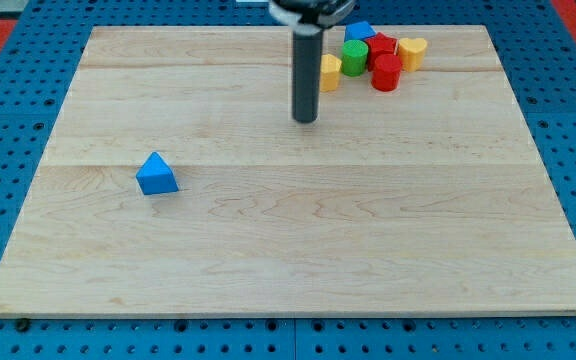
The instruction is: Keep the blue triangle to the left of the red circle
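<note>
Blue triangle (157, 174) sits alone at the view's left, well apart from the red circle (386, 73). My tip (306, 120) is between them, nearer the circle; no claw on this rod.

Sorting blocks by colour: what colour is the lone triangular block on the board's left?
Blue triangle, clearest in the camera view.
</note>
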`<act>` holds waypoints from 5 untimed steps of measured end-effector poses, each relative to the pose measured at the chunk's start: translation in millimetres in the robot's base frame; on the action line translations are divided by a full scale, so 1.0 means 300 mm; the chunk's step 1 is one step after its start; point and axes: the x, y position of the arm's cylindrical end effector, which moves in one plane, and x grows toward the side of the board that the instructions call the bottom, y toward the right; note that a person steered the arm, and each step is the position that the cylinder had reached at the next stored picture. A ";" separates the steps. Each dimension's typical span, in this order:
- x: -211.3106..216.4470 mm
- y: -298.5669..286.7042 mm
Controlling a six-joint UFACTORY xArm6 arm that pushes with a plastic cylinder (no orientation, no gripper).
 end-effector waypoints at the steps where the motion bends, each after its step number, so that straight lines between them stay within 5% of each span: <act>1: 0.178 -0.153; 5: 0.586 -0.847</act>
